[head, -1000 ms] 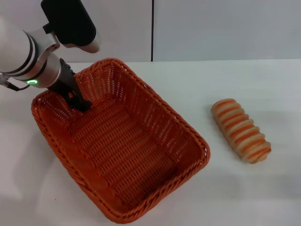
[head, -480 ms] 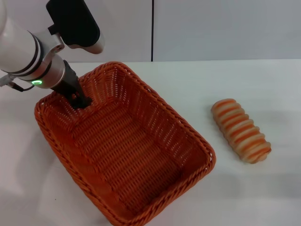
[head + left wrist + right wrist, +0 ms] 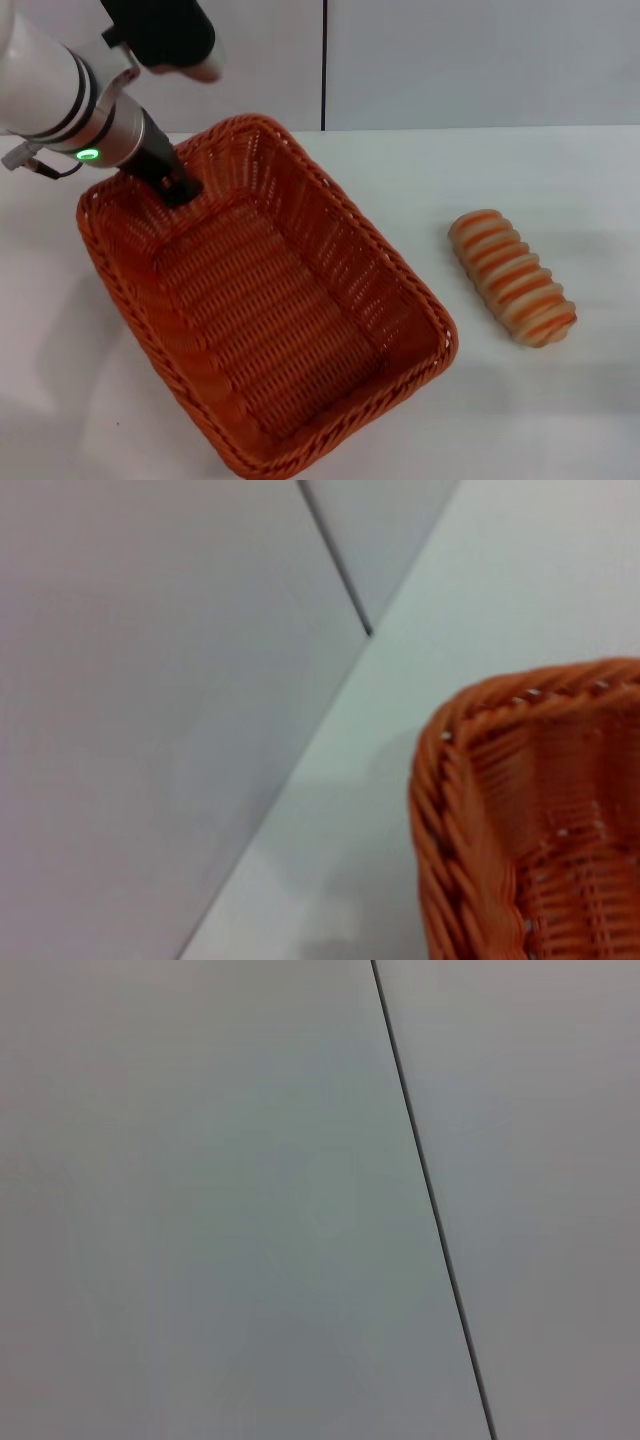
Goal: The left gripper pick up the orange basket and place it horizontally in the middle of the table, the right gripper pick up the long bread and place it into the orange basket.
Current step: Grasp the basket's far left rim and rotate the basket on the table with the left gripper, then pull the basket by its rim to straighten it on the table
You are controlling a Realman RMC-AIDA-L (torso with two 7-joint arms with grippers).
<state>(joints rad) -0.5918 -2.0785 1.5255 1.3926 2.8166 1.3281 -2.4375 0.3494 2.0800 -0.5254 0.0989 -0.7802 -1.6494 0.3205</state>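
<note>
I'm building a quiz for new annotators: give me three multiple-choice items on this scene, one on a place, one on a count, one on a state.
1. Where is the long bread?
A. in the basket
B. on the table, to the robot's right of the basket
C. in a gripper

2. How many loaves show?
A. one
B. two
C. three

3. What does the orange basket hold?
A. bread
B. a cloth
C. nothing

Answers: 1 B, it lies on the table apart from the basket; 2 A, a single striped loaf; 3 C, only the left gripper reaches in at its far wall.
</note>
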